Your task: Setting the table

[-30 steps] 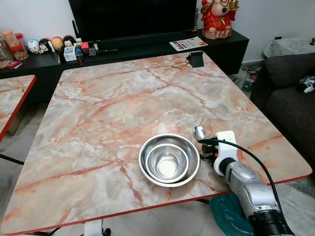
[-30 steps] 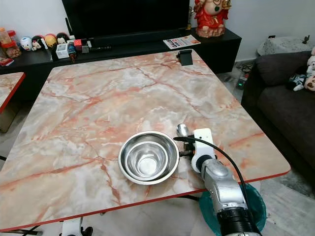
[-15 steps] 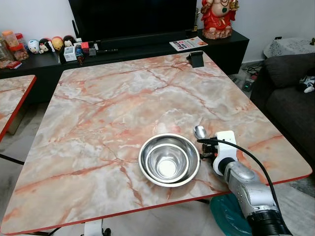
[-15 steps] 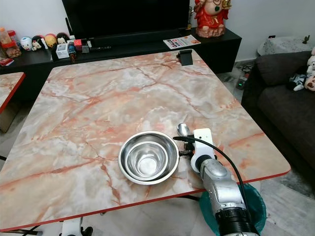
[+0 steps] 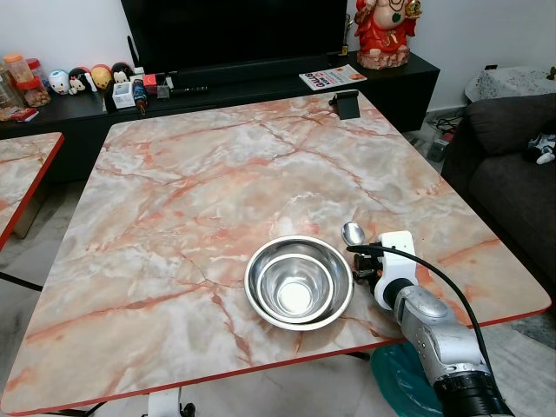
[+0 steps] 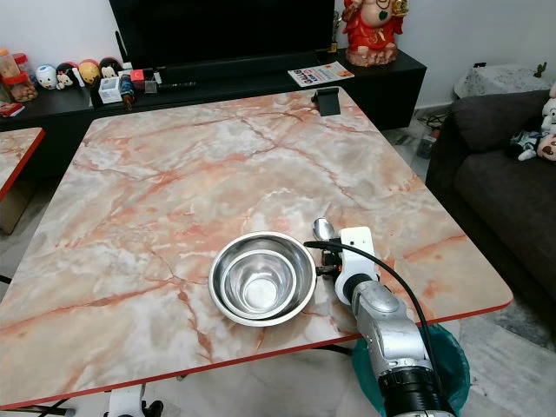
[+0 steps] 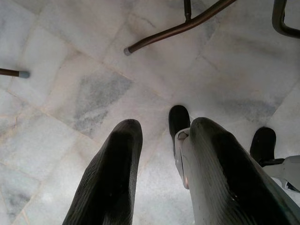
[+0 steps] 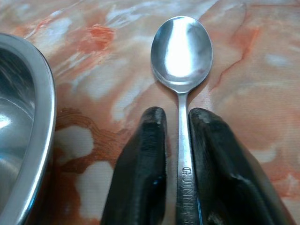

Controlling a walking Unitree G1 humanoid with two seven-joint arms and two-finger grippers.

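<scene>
Two nested steel bowls (image 5: pixel 298 282) sit near the front edge of the marble table (image 5: pixel 217 174). A steel spoon (image 5: pixel 352 233) lies flat just to their right, its bowl pointing away from me. My right gripper (image 8: pixel 178 115) rests low on the table behind it. Its two black fingers (image 8: pixel 150 140) stand on either side of the spoon's handle (image 8: pixel 183 140), with a gap at the left finger, so it is not yet shut on the spoon. The rim of the steel bowls (image 8: pixel 44 108) is close beside the fingers. My left gripper (image 7: pixel 164 124) hangs idle over the tiled floor, open and holding nothing.
A small black object (image 5: pixel 346 104) stands at the table's far right edge. A dark sofa (image 5: pixel 512 165) is on the right and a low TV cabinet (image 5: pixel 261 82) lies beyond the table. A second table (image 5: pixel 22 169) is at the left. A teal object (image 5: pixel 400 382) sits under the near right corner.
The right forearm has shifted slightly. The spoon and bowls lie where they were.
</scene>
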